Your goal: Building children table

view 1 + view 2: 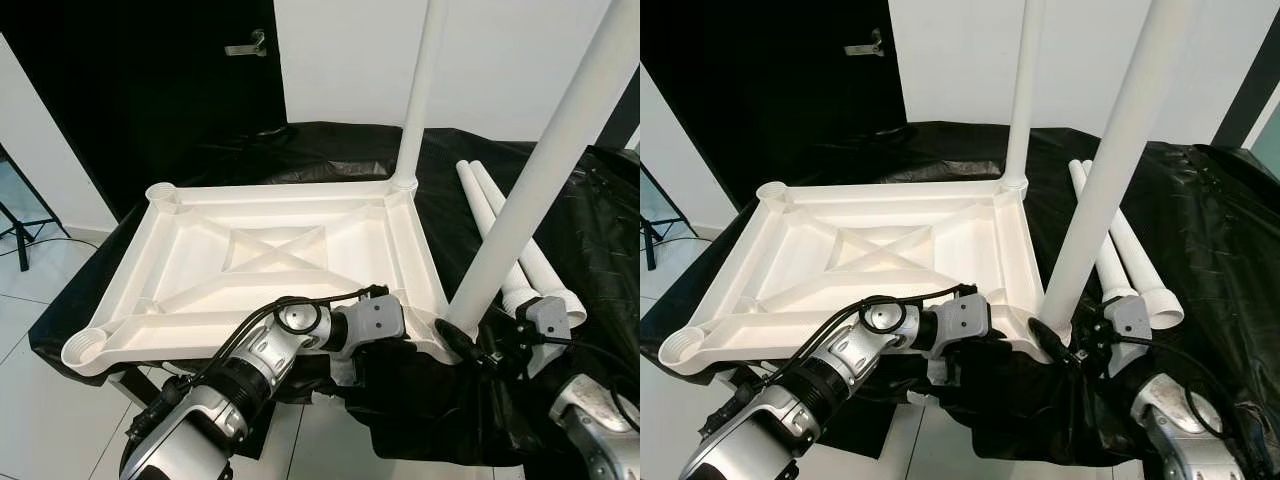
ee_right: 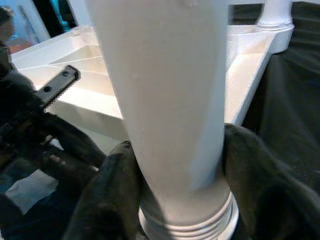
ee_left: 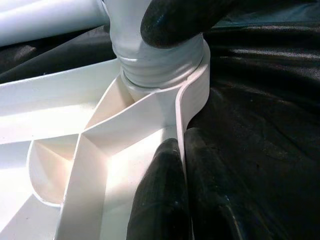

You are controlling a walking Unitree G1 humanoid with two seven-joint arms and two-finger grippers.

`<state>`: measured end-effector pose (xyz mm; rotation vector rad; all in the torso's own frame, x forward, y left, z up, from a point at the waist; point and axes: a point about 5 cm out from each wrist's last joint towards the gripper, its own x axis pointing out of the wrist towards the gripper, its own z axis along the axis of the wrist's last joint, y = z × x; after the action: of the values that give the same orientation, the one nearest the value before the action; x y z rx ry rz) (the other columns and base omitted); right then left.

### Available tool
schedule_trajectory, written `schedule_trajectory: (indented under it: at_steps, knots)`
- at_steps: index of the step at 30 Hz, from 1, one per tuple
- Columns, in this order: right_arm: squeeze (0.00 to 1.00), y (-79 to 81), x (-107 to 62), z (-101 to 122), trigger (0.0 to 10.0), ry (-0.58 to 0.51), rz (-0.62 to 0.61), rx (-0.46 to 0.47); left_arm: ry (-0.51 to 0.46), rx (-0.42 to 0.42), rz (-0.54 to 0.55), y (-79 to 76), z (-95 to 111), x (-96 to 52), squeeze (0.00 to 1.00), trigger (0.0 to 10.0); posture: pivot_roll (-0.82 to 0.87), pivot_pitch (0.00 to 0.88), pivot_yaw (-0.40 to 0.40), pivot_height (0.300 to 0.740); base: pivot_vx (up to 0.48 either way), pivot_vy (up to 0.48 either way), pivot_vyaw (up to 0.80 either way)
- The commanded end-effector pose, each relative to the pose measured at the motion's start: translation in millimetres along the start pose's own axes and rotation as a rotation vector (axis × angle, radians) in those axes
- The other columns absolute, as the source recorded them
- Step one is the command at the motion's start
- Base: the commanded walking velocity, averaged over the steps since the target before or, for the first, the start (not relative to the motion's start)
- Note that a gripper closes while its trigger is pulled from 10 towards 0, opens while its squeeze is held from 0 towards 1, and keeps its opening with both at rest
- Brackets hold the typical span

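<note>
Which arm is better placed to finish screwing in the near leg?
The right. The right gripper is closed around the near leg just above its threaded base, while the left gripper pinches the tabletop rim beside that corner socket, which seems to steady it.

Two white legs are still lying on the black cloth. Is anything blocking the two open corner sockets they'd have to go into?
Nothing visible blocks them. The near open socket and the far open socket of the upturned tabletop look open and unoccupied. The loose legs lie on the cloth past the two standing legs, so they'd need carrying across the tabletop.
</note>
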<state>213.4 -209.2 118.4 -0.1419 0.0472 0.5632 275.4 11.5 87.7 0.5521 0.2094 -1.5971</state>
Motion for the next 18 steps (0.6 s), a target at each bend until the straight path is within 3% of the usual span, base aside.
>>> schedule_trajectory:
  at_steps: [1,10,13,14,15,18]
  knots:
    - [0.00,-8.7,-6.9,-6.5,0.0,0.046,-0.010,-0.008,0.139,-0.190,-0.152,-33.7,-51.7,-3.3,0.00,10.0,0.16,0.000,-0.009,0.740,0.000,0.000,0.00]
    - [0.00,-6.1,-6.4,-12.6,0.0,0.068,-0.009,0.025,0.145,-0.192,-0.158,-35.5,-53.8,-5.2,0.00,10.0,0.16,0.000,-0.006,0.740,0.000,0.000,0.00]
    - [0.00,2.4,-4.4,-17.2,0.0,0.037,-0.147,0.026,0.148,-0.193,-0.161,-36.3,-54.6,-5.4,0.00,10.0,0.16,0.000,-0.011,0.740,0.000,0.000,0.00]
    - [0.00,1.9,-4.4,-14.6,0.0,-0.012,-0.292,0.006,0.150,-0.192,-0.159,-35.9,-54.5,-5.4,0.00,10.0,0.17,0.000,-0.018,0.740,0.000,0.000,0.00]
    - [0.00,1.9,-4.4,-14.6,0.0,-0.012,-0.292,0.006,0.150,-0.192,-0.159,-35.9,-54.5,-5.4,0.00,10.0,0.17,0.000,-0.018,0.740,0.000,0.000,0.00]
    - [0.00,2.2,-6.2,-13.3,0.0,-0.063,-0.610,0.012,0.148,-0.192,-0.149,-34.4,-53.7,-5.4,0.00,10.0,0.19,0.000,-0.022,0.740,0.000,0.000,0.00]
